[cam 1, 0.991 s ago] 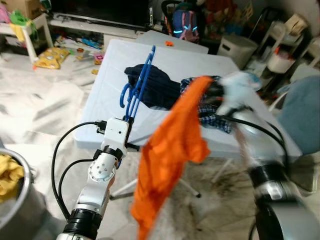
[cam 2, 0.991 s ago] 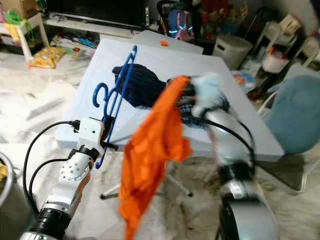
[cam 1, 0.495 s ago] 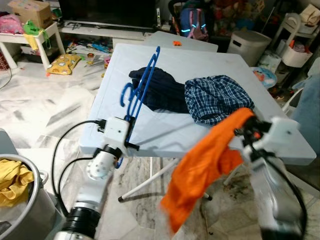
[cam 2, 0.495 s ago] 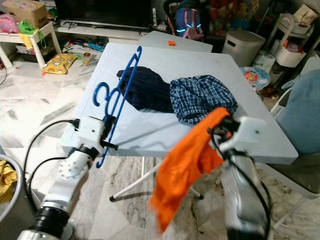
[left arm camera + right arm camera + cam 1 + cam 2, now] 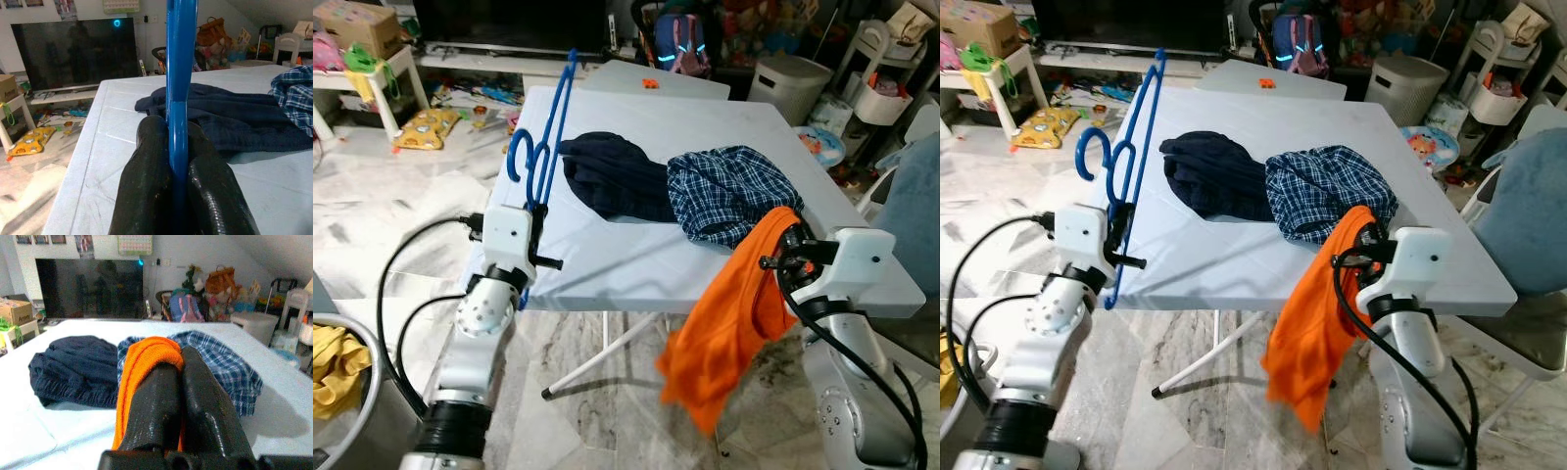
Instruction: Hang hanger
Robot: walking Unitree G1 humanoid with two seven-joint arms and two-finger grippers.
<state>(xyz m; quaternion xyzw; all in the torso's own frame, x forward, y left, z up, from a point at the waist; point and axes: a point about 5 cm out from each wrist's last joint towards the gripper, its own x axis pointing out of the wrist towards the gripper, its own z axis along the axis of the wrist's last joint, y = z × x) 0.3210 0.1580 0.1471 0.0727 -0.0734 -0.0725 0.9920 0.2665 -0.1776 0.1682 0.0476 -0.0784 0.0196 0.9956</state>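
Left hand [image 5: 177, 161] clamps blue hanger [image 5: 543, 147] upright; right hand [image 5: 178, 382] grips orange cloth [image 5: 734, 313].

Orange cloth swings off the tabletop, hanger tips upright!

The right pincer [image 5: 790, 245], which a second ago held the orange garment [image 5: 736, 315] high over the checked shirt [image 5: 734, 192], has drawn back to the tabletop's [image 5: 636, 257] near edge, and the cloth now hangs below that edge beside the right arm, clear of the shirt. The left pincer [image 5: 178, 147] has carried the blue hanger [image 5: 540, 144] from leaning across the dark blue garment [image 5: 612, 176] out to the tabletop's left side, where it stands steeper, its hook off the garment.
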